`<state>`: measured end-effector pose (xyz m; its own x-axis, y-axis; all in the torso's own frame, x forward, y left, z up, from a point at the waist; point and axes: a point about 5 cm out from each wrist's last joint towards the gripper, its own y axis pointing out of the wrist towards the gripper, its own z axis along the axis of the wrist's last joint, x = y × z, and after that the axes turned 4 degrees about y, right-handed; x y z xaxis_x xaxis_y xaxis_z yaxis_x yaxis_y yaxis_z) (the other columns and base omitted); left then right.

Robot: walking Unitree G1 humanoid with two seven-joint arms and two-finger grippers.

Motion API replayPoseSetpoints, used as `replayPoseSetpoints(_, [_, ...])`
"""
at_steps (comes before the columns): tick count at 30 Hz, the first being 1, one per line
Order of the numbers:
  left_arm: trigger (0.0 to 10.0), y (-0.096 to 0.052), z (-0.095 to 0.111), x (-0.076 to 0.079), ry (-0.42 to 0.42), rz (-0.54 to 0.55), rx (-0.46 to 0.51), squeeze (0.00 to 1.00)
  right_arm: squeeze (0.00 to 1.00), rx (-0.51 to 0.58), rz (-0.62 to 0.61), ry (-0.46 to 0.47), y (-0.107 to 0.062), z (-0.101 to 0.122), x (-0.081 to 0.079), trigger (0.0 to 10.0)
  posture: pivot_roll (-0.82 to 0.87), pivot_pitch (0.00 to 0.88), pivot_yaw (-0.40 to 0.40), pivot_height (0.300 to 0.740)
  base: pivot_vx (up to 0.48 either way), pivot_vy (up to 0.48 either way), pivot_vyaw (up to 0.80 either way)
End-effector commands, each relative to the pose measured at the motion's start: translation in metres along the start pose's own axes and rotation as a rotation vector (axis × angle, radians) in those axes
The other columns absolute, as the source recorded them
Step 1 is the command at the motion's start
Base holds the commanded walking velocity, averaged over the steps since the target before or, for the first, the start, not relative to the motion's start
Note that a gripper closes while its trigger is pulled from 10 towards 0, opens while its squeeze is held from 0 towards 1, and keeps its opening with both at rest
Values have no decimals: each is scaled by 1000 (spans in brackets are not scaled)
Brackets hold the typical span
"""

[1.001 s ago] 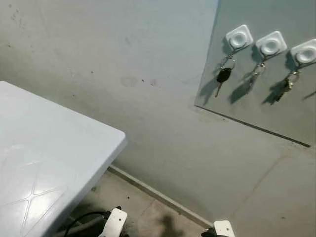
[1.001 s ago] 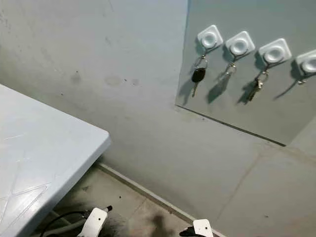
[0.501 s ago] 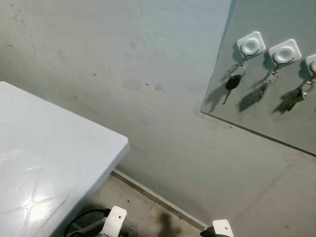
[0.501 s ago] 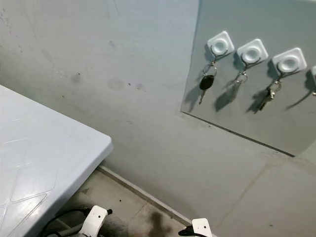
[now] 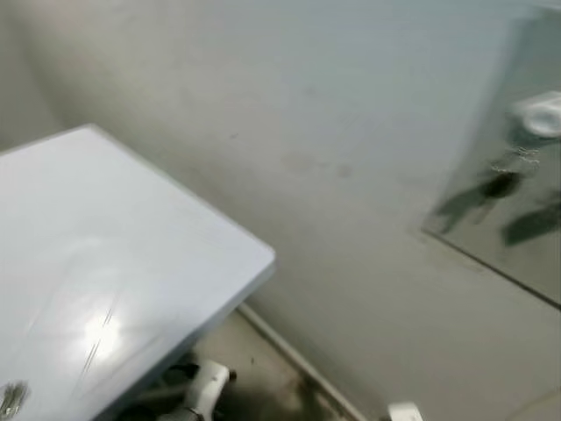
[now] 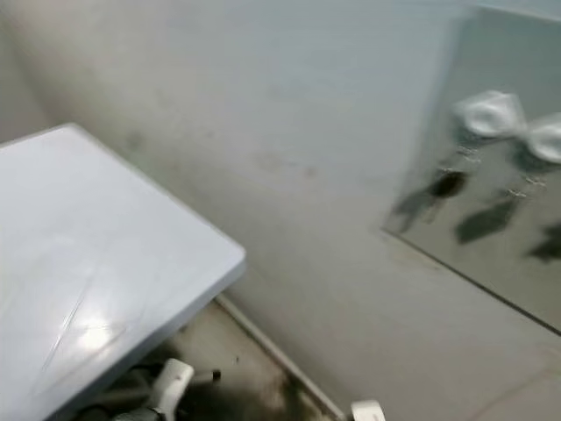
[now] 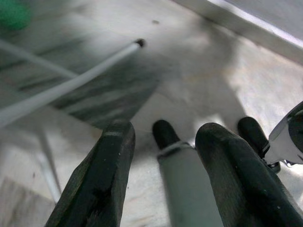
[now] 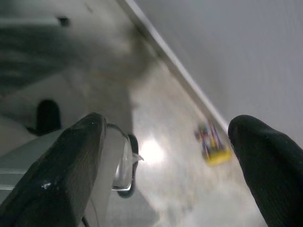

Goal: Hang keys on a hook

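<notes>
Table: smooth, glossy white top, looks like plastic; bright glare patch near its front edge. Wall: matt grey, slightly mottled and stained. Panel on the wall: smoother, faint sheen. Hooks: white, glossy, plastic-looking; blurred. Floor: pale, dull, smudged stone or concrete. My left gripper and right gripper: fingers black, matt, rubbery-looking.

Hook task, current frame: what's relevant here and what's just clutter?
Relevant:
- wall hooks
- hanging keys, blurred
- small dark item on the table, maybe keys, too blurred to tell
- left gripper and right gripper, both open and empty, well above the floor

Clutter:
- white table
- yellow object on the floor
</notes>
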<state>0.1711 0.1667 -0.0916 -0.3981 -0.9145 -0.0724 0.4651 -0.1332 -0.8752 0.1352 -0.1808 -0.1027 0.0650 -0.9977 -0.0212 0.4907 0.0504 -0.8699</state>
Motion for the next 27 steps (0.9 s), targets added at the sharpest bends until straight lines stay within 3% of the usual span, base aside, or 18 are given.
replayPoseSetpoints(1, [10000,2,8,8,9,-21,24,0,0,-45,2,3,-2,-11,0,10000,-125,0,-12,724,0,0,800])
replayPoseSetpoints(27, [10000,2,3,8,-7,-8,3,0,0,-38,14,-11,-1,-10,-3,10000,-123,0,-14,724,0,0,800])
